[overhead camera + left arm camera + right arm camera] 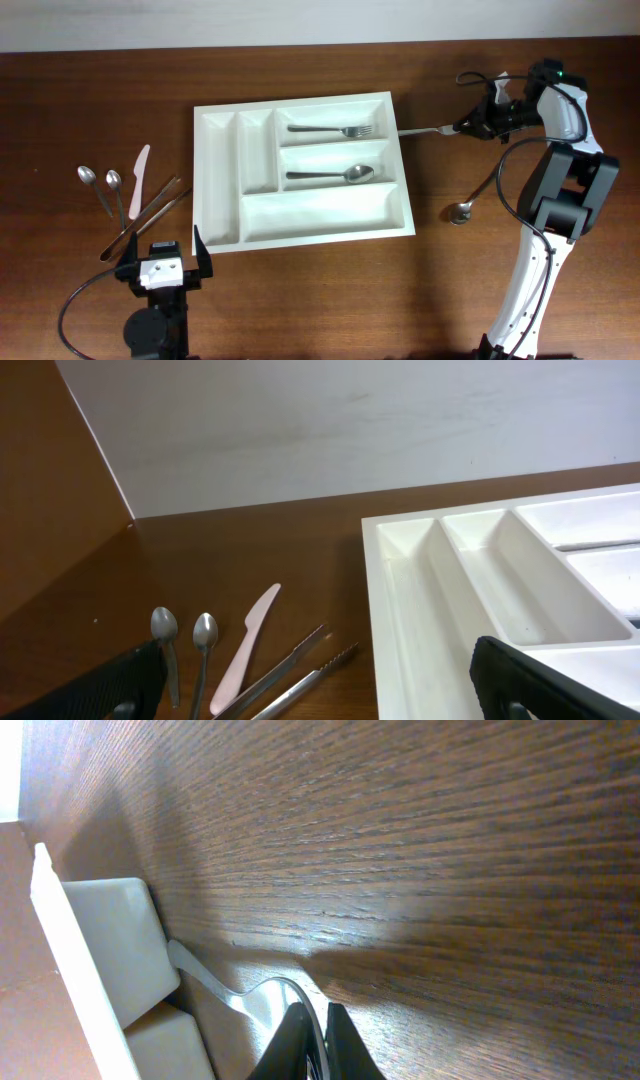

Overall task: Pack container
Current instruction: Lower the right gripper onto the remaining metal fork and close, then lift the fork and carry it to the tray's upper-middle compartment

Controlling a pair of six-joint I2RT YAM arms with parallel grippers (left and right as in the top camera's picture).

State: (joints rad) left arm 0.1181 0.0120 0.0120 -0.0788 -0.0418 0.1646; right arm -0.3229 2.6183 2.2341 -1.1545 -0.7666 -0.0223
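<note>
The container, a white cutlery tray (320,211), lies at the table's middle. It holds a fork (335,129) in the top wide slot and a spoon (335,175) in the middle one. My right gripper (463,127) is shut on a silver utensil (425,129) just right of the tray, its free end pointing at the tray's right rim. In the right wrist view the fingers (322,1012) pinch the curved metal (245,995) beside the tray wall (100,940). My left gripper (163,253) is open and empty, below the tray's (400,600) left corner.
Left of the tray lie two spoons (100,185), a pink knife (137,180) and metal tongs (150,215); they also show in the left wrist view (250,650). Another spoon (462,210) lies on the table right of the tray, below the right gripper.
</note>
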